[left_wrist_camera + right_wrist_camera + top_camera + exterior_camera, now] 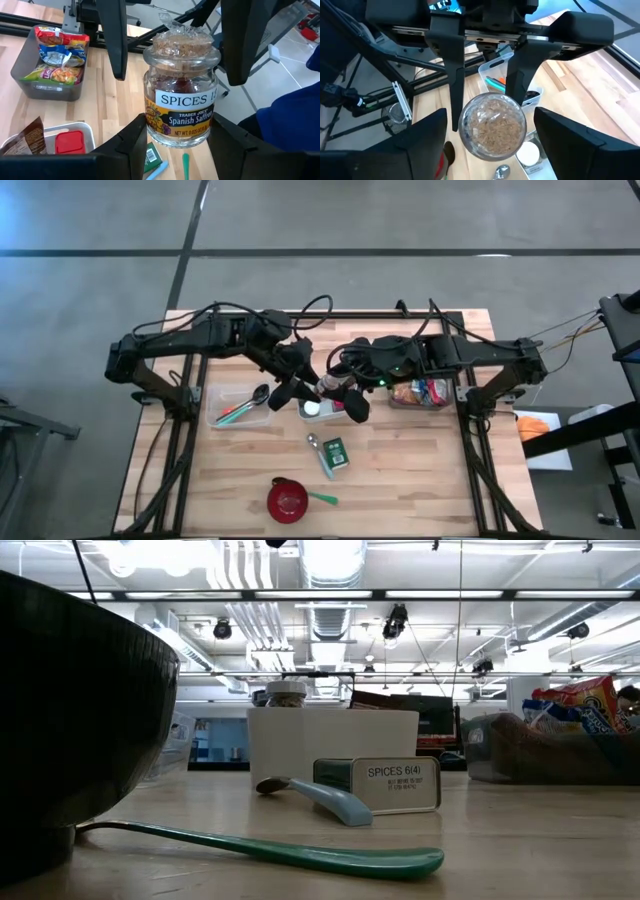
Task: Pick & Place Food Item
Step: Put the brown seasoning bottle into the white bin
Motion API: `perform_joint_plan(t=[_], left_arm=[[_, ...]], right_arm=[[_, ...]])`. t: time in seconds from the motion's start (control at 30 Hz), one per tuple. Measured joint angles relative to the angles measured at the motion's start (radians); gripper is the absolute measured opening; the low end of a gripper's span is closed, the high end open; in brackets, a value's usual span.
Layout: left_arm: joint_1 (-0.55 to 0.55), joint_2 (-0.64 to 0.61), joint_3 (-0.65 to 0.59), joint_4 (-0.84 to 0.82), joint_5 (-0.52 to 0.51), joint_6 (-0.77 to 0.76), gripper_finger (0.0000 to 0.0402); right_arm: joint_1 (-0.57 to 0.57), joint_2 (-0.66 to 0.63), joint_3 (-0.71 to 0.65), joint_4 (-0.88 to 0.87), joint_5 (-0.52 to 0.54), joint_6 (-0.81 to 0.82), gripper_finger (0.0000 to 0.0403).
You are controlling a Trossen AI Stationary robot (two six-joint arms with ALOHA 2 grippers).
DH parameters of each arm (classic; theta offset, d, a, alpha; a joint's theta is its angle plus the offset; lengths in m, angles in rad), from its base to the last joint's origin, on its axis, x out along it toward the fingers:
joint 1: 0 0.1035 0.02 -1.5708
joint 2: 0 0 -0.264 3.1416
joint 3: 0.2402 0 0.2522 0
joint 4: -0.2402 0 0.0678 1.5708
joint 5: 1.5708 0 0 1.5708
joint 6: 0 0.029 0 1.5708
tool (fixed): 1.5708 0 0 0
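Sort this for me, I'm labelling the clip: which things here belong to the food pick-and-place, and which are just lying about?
In the job:
saffron jar, held by the left gripper
right gripper, open around its cork top

Lying about:
snack bin
utensil bin
white container
spice tin
blue spoon
red bowl
green spoon

Glass spice jar (181, 95): clear, tan cork top, white label with black lettering, yellow-and-blue band below.
Rectangular spice tin (334, 452): dark green, pale label.
Round bowl (287, 499): red.
Long spoon (270, 849): teal green.
Short spoon (325, 798): light blue.
Wooden table (420, 470): pale planks.
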Motion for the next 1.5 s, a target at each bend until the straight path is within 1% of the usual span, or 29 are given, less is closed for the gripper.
perform_joint_plan(t=[0.07, 0.17, 0.43, 0.87, 0.93, 1.07, 1.17, 1.27, 1.37, 1.5], left_arm=[[0.0, 0.0, 0.0, 0.0, 0.0, 0.002, 0.0163], [-0.002, 0.0, 0.0, -0.003, 0.0, 0.003, 0.0163], [-0.002, 0.0, -0.001, -0.007, -0.004, 0.014, 0.0163], [-0.002, -0.001, -0.002, -0.026, -0.003, -0.008, 0.0166], [-0.002, -0.002, 0.005, -0.048, -0.003, -0.015, 0.0199], [0.0, -0.004, 0.011, -0.096, -0.002, -0.056, 0.0292], [0.003, -0.008, 0.011, -0.153, -0.017, -0.076, 0.0338], [0.005, -0.013, 0.011, -0.219, -0.066, -0.081, 0.0361], [0.005, -0.029, 0.011, -0.293, -0.14, -0.101, 0.0367], [0.005, -0.068, 0.005, -0.335, -0.196, -0.106, 0.0368]], right_arm=[[-0.002, 0.0, 0.0, 0.0, 0.001, 0.0, 0.029], [-0.01, 0.0, 0.0, -0.003, 0.0, 0.0, 0.0267], [-0.011, 0.01, 0.0, -0.001, -0.013, 0.001, 0.0175], [-0.01, 0.012, 0.0, -0.002, -0.014, 0.001, 0.0172], [-0.015, 0.014, 0.0, 0.0, -0.013, -0.007, 0.0172], [-0.028, 0.015, 0.0, -0.031, -0.009, -0.026, 0.0172], [-0.043, 0.015, -0.001, -0.055, -0.002, -0.032, 0.0172], [-0.055, 0.015, -0.007, -0.06, -0.002, -0.048, 0.0172], [-0.067, 0.013, -0.028, -0.059, -0.005, -0.074, 0.0172], [-0.079, 0.028, -0.07, -0.058, -0.006, -0.092, 0.0172]])
